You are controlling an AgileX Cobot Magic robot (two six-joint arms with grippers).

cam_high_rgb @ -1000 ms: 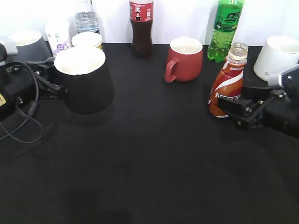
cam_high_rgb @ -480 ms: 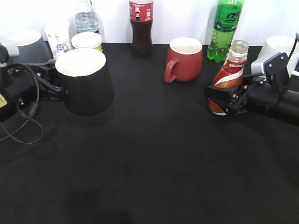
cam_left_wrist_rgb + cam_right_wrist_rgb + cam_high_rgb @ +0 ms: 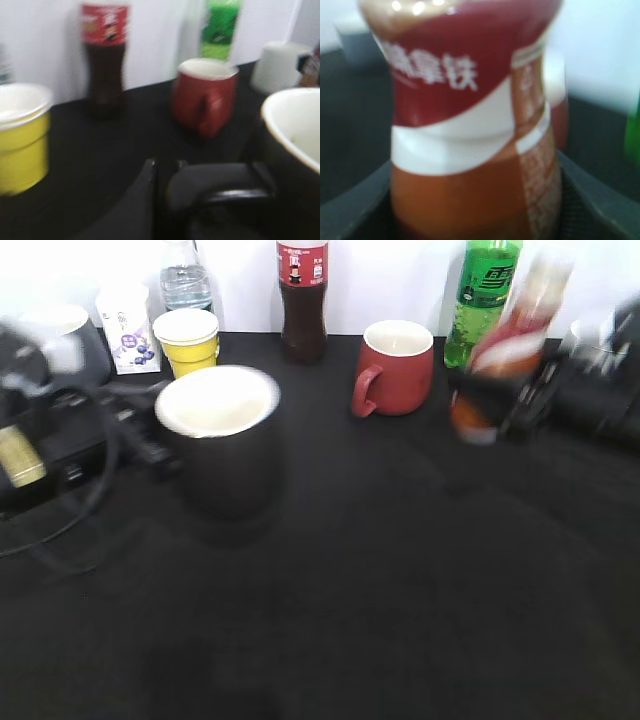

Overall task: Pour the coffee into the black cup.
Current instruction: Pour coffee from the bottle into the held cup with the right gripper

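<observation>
Gripping the coffee [image 3: 505, 350] near the counter's far right edge, the right gripper [image 3: 520, 405] is lifting it; the left gripper [image 3: 150, 435] is holding the black cup [image 3: 222, 440]; pouring is pending.

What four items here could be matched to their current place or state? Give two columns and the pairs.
Items:
1. coffee bottle
2. black cup
3. red mug
4. yellow cup

States:
A. at the back left, beside a small carton
B. tilted and blurred, gripped by the right arm
C. standing between the cola and green bottles
D. held by its handle at the left arm

Pairs: 1-B, 2-D, 3-C, 4-A
</observation>
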